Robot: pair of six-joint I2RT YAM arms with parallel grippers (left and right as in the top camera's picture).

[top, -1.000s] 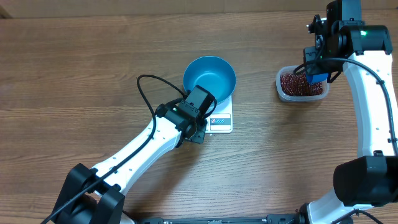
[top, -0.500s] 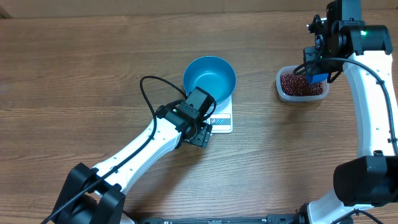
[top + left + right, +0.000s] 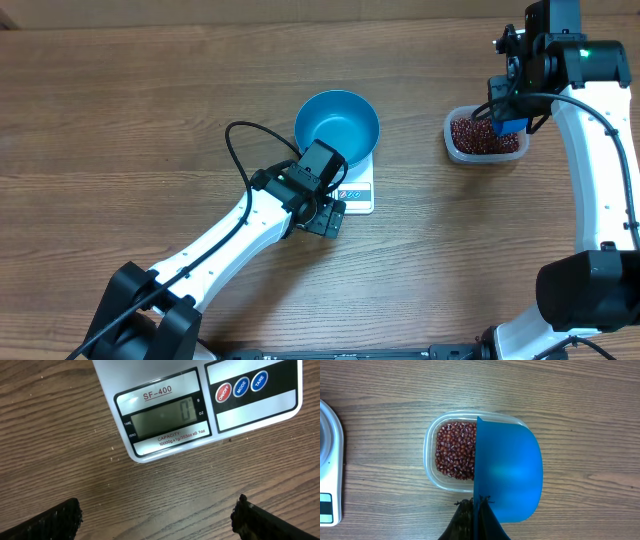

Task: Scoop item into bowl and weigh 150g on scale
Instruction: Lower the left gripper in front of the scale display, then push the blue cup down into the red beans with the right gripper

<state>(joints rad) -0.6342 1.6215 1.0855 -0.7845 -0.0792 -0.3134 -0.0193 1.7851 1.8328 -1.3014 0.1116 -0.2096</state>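
1. My right claw [image 3: 476,519] is clamped shut on the handle of the small blue scoop [image 3: 507,475]. The scoop's long axis runs straight out ahead of the claw.
2. The beans [image 3: 454,450] lie in the clear tub [image 3: 431,477], right under that scoop. In the right wrist view the scoop covers the tub's right part and the beans show to its left. I cannot tell whether the scoop touches them.
3. My left claw [image 3: 156,517] has its jaws spread wide and holds nothing. It hangs over bare worktop [image 3: 60,435] just in front of the scale [image 3: 165,380], whose display reads 0.
4. The blue bowl [image 3: 337,125] sits on the scale and looks empty. It is well apart from the tub, on the robot's left of it.
5. I judge the right arm is the 1 to act, being the nearer to the beans. The move would be to dip the scoop down into the heap, then carry the load leftward across the worktop to the bowl.
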